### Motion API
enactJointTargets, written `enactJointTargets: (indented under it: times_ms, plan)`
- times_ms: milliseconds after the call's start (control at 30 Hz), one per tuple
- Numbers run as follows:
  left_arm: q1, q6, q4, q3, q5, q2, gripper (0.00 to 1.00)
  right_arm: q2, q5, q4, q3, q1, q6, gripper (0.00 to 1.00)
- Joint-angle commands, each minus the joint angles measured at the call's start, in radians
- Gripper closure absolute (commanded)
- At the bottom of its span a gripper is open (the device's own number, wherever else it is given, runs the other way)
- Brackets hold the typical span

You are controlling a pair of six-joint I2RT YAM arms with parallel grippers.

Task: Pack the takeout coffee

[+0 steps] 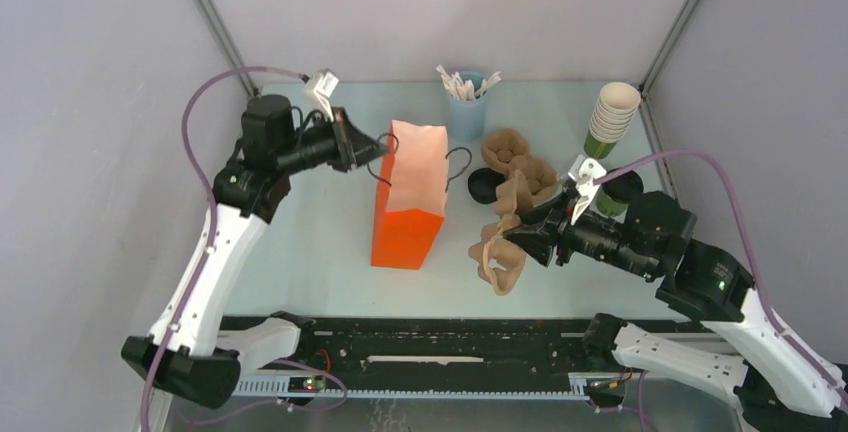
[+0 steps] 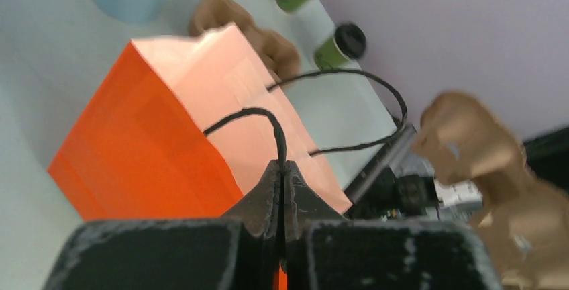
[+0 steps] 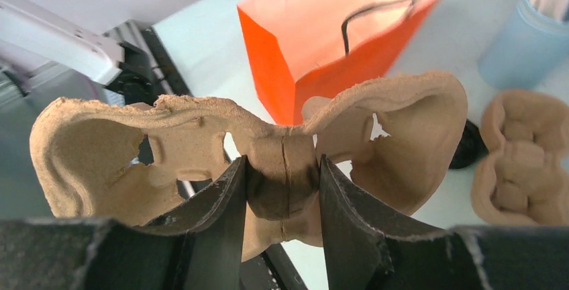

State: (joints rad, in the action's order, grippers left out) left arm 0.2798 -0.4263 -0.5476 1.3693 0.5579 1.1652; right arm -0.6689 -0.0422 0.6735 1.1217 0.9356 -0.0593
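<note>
The takeout coffee (image 1: 617, 192), a green cup with a black lid, stands at the right behind my right wrist; it also shows in the left wrist view (image 2: 339, 44). An orange paper bag (image 1: 410, 202) stands upright mid-table. My left gripper (image 1: 378, 144) is shut on the bag's near black handle (image 2: 275, 129), at the bag's top left edge. My right gripper (image 1: 512, 235) is shut on the middle bridge of a brown pulp cup carrier (image 3: 282, 162), held tilted above the table to the right of the bag. Its two hollows (image 3: 94, 162) are empty.
Another pulp carrier lies behind the held one, with a loose black lid (image 1: 483, 185) beside it. A stack of lidless cups (image 1: 610, 117) stands at the back right. A blue cup of sachets (image 1: 465, 102) stands behind the bag.
</note>
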Motion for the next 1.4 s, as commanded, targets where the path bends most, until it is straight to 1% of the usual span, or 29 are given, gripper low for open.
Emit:
enactJointTargets:
  times_ms: [0,100,167,300,400,433,467,533,567,633,733,833,900,967,1100,1200,1367]
  plan:
    - [0.035,0.012,0.108,-0.171,0.195,-0.109,1.00,-0.099,-0.203,0.024,0.150,0.001,0.058,0.57]
    - [0.061,0.015,0.146,-0.250,0.215,-0.146,1.00,-0.184,-0.347,0.047,0.276,0.002,0.058,0.57]
    - [0.067,0.005,0.161,-0.275,0.206,-0.148,1.00,-0.246,-0.407,0.058,0.361,0.003,0.032,0.57]
    - [0.068,0.010,0.163,-0.269,0.194,-0.151,1.00,-0.372,-0.467,0.075,0.535,0.000,-0.032,0.57]
    - [0.068,0.002,0.163,-0.246,0.197,-0.154,1.00,-0.459,-0.525,0.116,0.628,-0.027,0.015,0.57]
    - [0.069,-0.006,0.167,-0.239,0.205,-0.156,1.00,-0.482,-0.562,0.119,0.641,-0.056,0.028,0.57]
    - [0.068,-0.017,0.174,-0.233,0.208,-0.158,1.00,-0.500,-0.630,0.103,0.639,-0.098,0.028,0.57]
    - [0.068,-0.040,0.188,-0.230,0.212,-0.166,1.00,-0.527,-0.803,0.021,0.608,-0.208,-0.020,0.57]
    - [0.069,-0.050,0.193,-0.230,0.215,-0.170,1.00,-0.541,-0.850,-0.010,0.595,-0.248,-0.047,0.58]
    - [0.070,-0.066,0.199,-0.232,0.217,-0.180,1.00,-0.576,-0.896,-0.019,0.601,-0.295,-0.056,0.58]
    - [0.070,-0.082,0.204,-0.240,0.210,-0.198,1.00,-0.628,-0.940,0.026,0.628,-0.346,-0.022,0.59]
    - [0.071,-0.121,0.253,-0.252,0.262,-0.205,1.00,-0.654,-1.037,0.041,0.626,-0.387,0.016,0.59]
    - [0.081,-0.141,0.307,-0.249,0.307,-0.201,1.00,-0.649,-1.015,0.041,0.610,-0.394,0.025,0.59]
    - [0.097,-0.136,0.308,-0.220,0.329,-0.190,1.00,-0.639,-0.978,0.045,0.592,-0.393,0.026,0.59]
    - [0.118,-0.134,0.320,-0.184,0.343,-0.176,1.00,-0.603,-0.932,0.083,0.538,-0.377,0.044,0.61]
    - [0.128,-0.170,0.356,-0.182,0.368,-0.158,1.00,-0.557,-0.883,0.117,0.494,-0.376,0.057,0.61]
    - [0.163,-0.193,0.385,-0.188,0.361,-0.138,1.00,-0.503,-0.878,0.159,0.446,-0.376,0.078,0.61]
